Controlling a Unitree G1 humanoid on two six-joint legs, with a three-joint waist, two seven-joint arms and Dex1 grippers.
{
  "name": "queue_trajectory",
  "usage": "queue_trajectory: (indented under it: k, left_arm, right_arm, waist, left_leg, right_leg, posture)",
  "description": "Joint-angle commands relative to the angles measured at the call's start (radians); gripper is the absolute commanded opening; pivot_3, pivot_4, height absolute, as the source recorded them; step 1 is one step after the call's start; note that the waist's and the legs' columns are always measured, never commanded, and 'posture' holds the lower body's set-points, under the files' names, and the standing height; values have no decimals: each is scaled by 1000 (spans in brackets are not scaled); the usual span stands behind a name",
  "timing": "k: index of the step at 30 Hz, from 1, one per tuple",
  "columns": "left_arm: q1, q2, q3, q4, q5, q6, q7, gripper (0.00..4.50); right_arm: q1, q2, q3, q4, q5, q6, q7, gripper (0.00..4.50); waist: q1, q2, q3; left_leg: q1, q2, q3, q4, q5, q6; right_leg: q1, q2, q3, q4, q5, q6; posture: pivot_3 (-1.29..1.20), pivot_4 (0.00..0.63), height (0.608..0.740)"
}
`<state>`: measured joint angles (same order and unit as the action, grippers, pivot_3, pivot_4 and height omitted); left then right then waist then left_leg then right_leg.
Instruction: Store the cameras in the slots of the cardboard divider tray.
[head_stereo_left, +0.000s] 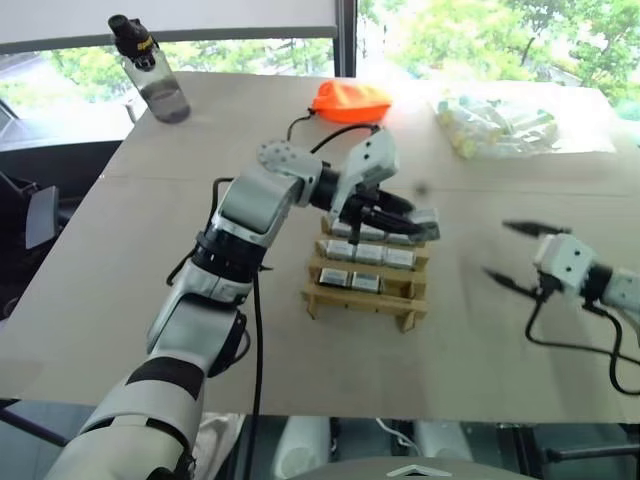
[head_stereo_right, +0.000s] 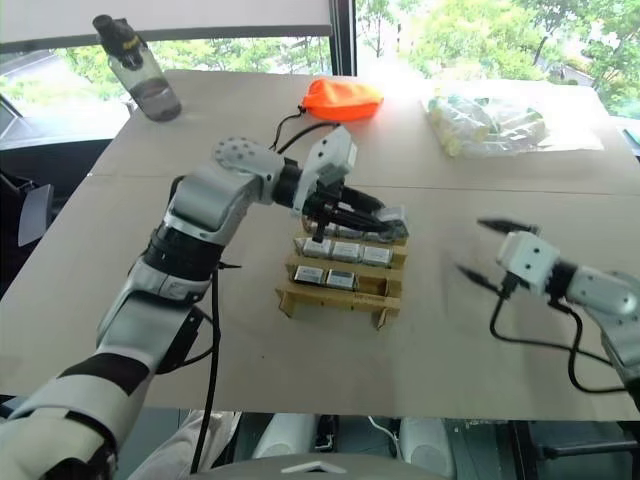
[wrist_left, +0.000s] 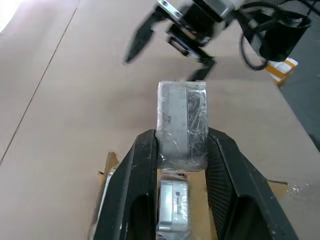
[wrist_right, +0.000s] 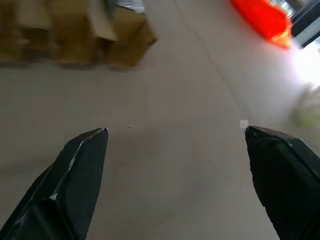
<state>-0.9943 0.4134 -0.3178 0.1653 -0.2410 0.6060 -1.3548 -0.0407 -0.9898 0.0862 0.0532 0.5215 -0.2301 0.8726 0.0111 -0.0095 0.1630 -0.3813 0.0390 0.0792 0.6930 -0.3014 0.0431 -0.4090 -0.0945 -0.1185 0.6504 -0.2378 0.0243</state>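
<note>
While clamped in the left pincer (wrist_left: 182, 150), a camera (wrist_left: 181, 122) hangs above the tray (head_stereo_left: 365, 297).

The tan cardboard divider tray (head_stereo_left: 366, 285) sits mid-table with small silver-grey boxy cameras (head_stereo_left: 364, 254) in its slots. Beyond it lies an orange fabric pouch (head_stereo_left: 349, 101); far right, a clear bag of pale tubes (head_stereo_left: 495, 127); far left, a clear water bottle (head_stereo_left: 152, 72).

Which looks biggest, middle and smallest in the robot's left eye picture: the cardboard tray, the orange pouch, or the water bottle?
1. cardboard divider tray
2. Orange pouch and water bottle look about alike; both sit farther away, so no ranking.
</note>
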Motion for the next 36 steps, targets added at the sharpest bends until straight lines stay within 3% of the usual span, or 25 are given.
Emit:
queue_trajectory:
  k: [1,6,8,10,20,27,36]
  left_arm:
    - [30,31,0,-108,-22,8,-3,765]
    - [78,65,-16,-194,-18,13,4,765]
    - [102,82,-32,-224,0,-7,7,765]
    - [124,92,-46,-249,7,-12,16,765]
    - [184,110,-95,-311,15,-20,42,765]
    - [186,148,-143,-261,74,-145,-1,765]
    - [177,144,-168,-217,103,-111,4,765]
  right_arm:
    - [93,-16,-114,-82,238,138,257,4326]
    - [147,8,-173,-64,287,231,438,4326]
    - [147,81,-222,-57,389,226,568,4326]
    - [138,105,-237,-42,384,241,633,4326]
    - [85,168,-266,-15,292,247,681,4326]
    - [92,200,-296,-37,260,234,663,4326]
    - [93,231,-310,-53,228,229,657,4326]
  waist:
    - [2,0,0]
    - [3,0,0]
    - [5,0,0]
    - [6,0,0]
    - [7,0,0]
    - [7,0,0]
    - [6,0,0]
  left_leg:
    - [0,0,0,1,0,0]
    - [2,0,-4,4,-1,1]
    - [1,0,-5,5,-1,2]
    - [0,0,-6,6,-2,3]
    - [0,0,-7,7,-2,3]
    - [0,0,-6,7,-2,3]
    - [0,0,-6,7,-2,3]
  right_leg:
    - [0,0,0,1,0,0]
    - [4,0,-2,2,0,0]
    - [4,0,-2,2,0,0]
    - [4,0,-3,1,0,0]
    - [4,-1,-4,3,0,0]
    - [4,-1,-4,3,0,0]
    - [4,-1,-4,3,0,0]
  posture:
    - [0,150,726]
    - [0,150,726]
    - [0,150,726]
    - [0,150,726]
    - [0,150,726]
    - [0,150,726]
    - [0,150,726]
